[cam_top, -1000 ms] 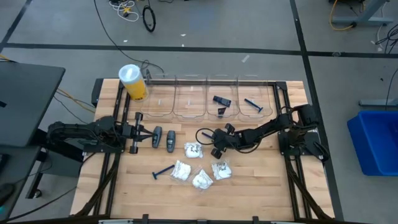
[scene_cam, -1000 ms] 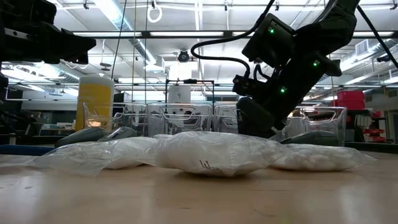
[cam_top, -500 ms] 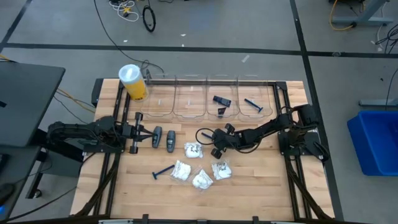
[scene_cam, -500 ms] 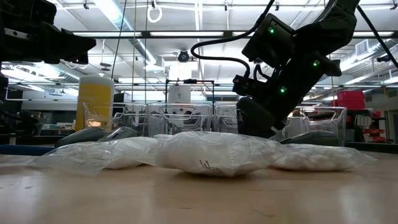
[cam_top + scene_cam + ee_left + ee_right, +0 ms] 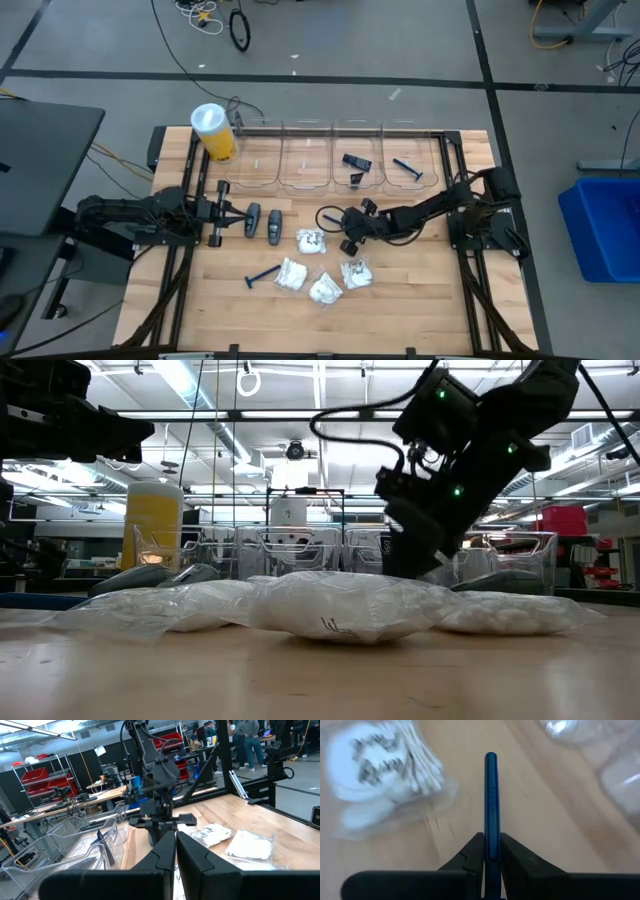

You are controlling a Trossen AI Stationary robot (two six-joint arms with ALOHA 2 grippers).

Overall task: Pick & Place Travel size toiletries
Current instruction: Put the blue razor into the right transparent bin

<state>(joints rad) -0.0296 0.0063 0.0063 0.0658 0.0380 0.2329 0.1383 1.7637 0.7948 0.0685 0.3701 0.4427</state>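
Right gripper [image 5: 491, 851] at table centre, jaws pinched tight on the thin blue plastic razor handle [image 5: 490, 810], a smooth straight rod sticking out past the fingertips above the pale wood-plank table [image 5: 400, 300]. Crinkled white plastic packets [image 5: 318, 270] lie clustered at 6 o'clock of that gripper, nearest one [image 5: 375, 775] just beside the handle. Second blue razor [image 5: 263, 275] sits at 9 o'clock of the packets. Two dark grey oval pieces [image 5: 263, 222] rest near the left gripper [image 5: 222, 212], waiting at table's 9 o'clock edge, fingers pressed together and empty
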